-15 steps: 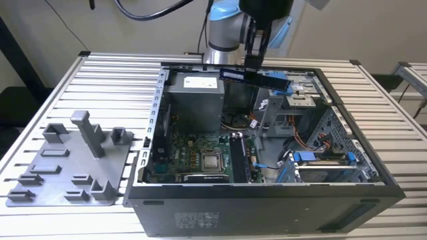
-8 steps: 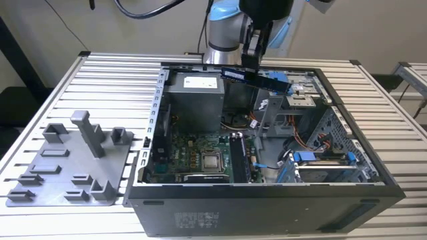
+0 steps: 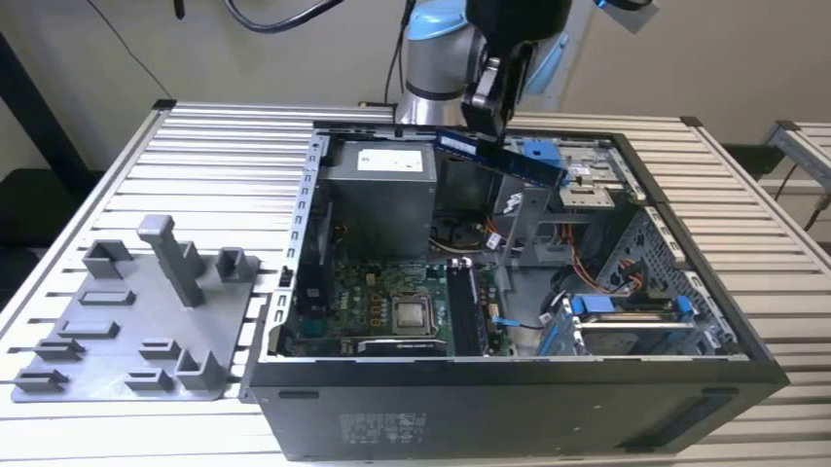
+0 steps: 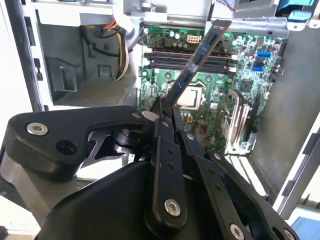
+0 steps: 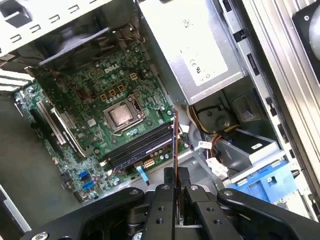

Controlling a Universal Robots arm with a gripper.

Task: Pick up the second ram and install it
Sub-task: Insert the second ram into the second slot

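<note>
The second ram [image 3: 504, 159] is a long dark stick hanging tilted above the open computer case [image 3: 520, 389], and my gripper [image 3: 485, 128] is shut on it near its middle. In the second wrist view the second ram [image 4: 198, 59] reaches out from my gripper [image 4: 165, 111] over the green motherboard [image 4: 250, 85]. Seen edge-on in the first wrist view, the second ram [image 5: 175, 142] rises from my gripper [image 5: 175, 176] above the black memory slots [image 5: 135, 149]. These memory slots [image 3: 466, 306] lie beside the CPU [image 3: 413, 314], well below the stick.
A grey holder tray [image 3: 78, 384] with an upright post [image 3: 175, 258] lies at the exterior view's left on the slatted table. Inside the case are the grey power supply [image 3: 377, 195], loose cables [image 3: 559, 292] and a blue-handled drive cage [image 3: 624, 306].
</note>
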